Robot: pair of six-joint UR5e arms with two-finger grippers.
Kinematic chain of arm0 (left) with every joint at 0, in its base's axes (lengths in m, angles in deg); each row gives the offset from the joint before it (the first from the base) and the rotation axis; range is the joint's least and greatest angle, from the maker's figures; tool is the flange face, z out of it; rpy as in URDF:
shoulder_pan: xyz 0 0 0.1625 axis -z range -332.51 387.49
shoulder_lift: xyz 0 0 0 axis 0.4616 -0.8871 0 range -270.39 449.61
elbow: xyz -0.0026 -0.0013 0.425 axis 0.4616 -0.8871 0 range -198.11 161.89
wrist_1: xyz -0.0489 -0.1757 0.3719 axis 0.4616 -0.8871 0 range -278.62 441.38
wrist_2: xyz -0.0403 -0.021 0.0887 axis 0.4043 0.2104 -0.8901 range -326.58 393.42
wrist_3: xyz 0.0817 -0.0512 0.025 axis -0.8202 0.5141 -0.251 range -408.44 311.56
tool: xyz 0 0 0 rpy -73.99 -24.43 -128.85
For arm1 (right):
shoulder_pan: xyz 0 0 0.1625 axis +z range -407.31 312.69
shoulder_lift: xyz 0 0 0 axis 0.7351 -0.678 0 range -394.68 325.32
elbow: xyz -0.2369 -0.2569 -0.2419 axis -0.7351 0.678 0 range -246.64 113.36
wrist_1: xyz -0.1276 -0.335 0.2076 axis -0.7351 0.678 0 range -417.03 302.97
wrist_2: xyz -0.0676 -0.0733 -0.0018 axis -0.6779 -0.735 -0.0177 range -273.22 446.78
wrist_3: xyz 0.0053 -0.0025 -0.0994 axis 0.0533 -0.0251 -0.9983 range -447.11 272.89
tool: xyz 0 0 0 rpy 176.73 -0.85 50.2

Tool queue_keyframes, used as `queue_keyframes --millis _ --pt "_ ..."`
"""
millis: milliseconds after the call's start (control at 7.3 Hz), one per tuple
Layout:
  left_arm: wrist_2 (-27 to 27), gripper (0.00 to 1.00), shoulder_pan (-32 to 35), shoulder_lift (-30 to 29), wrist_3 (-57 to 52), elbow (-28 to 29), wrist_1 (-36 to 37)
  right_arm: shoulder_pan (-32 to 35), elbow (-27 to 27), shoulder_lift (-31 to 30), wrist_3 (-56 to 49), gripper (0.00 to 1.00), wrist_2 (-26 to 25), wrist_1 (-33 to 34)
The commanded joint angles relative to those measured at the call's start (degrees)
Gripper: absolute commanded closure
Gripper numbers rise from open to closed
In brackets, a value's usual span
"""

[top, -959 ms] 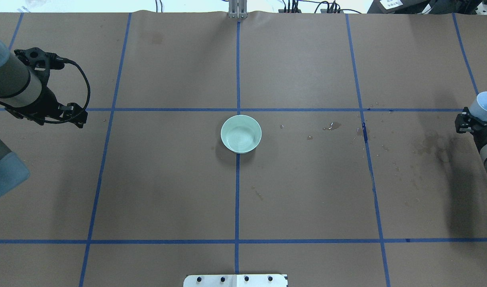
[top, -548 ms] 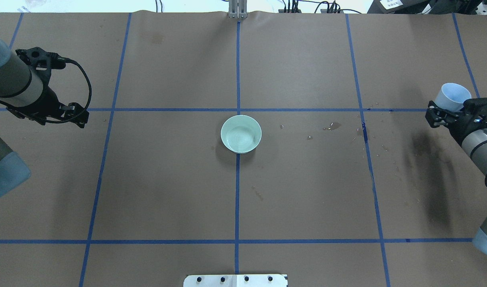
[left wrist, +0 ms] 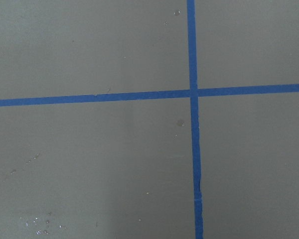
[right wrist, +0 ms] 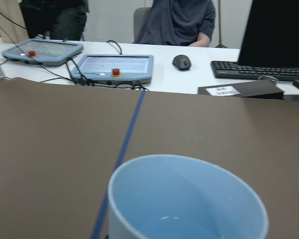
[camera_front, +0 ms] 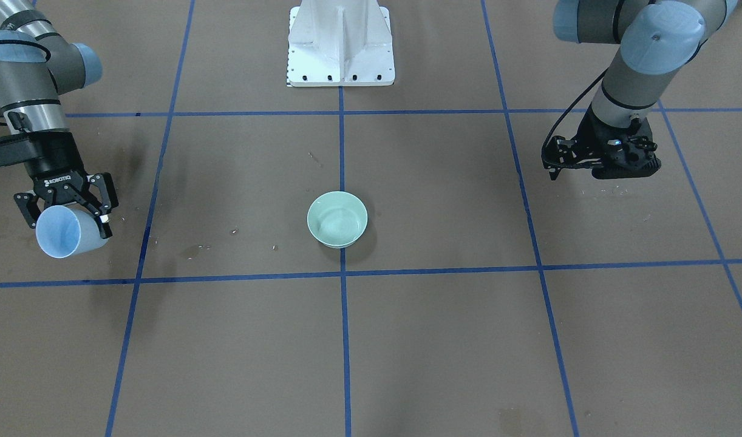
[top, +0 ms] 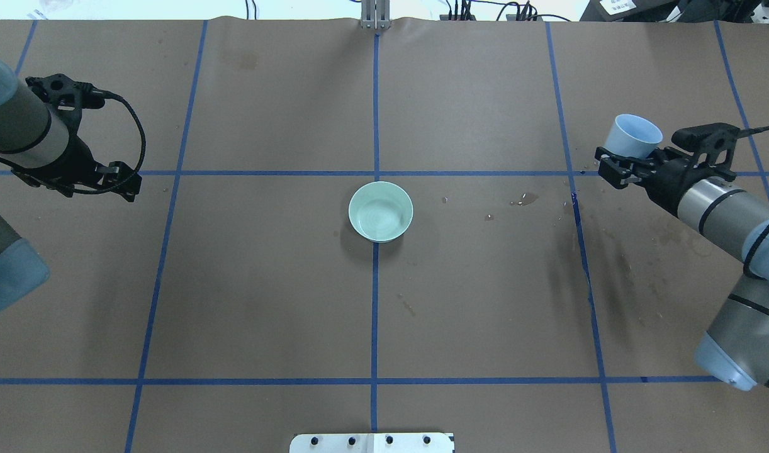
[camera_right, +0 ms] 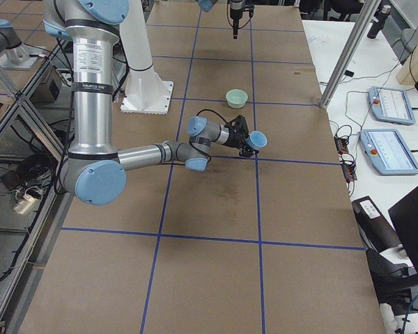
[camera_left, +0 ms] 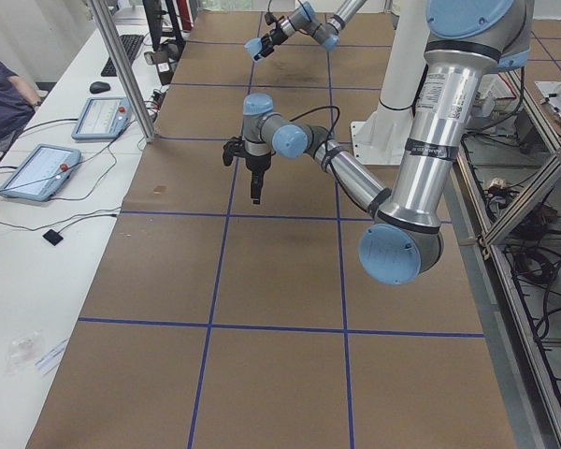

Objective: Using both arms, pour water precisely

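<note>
Gripped pale blue cup [camera_front: 60,235] in right gripper [camera_front: 66,217], closed on its wall. Caught faint glint of water [right wrist: 172,221] inside, just past the fingers. Left gripper [camera_front: 599,167] was parted, not closed. Saw green bowl [camera_front: 337,219] well apart from both.

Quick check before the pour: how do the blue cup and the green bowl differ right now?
The blue cup is held off the table, tilted, in the right tool; the green bowl stands upright on the table, on the centre tape line. The cup is pale blue, taller and narrower; the bowl is pale green, wide and shallow. Both are plain and open-topped.
</note>
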Motion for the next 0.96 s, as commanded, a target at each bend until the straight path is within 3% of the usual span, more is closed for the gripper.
queue_keyframes --millis 0,274,822 --pt "0.1 0.00 0.0 -0.2 1.0 -0.2 0.0 -0.2 -0.9 4.1 -0.5 1.00 4.4 -0.2" --pt "0.0 0.00 0.0 -0.2 1.1 0.1 0.0 -2.9 -0.7 6.4 -14.5 1.00 5.1 -3.7" --pt "0.0 0.00 0.1 -0.2 0.9 0.7 0.0 -7.7 0.0 12.5 -15.6 1.00 15.0 -2.5"
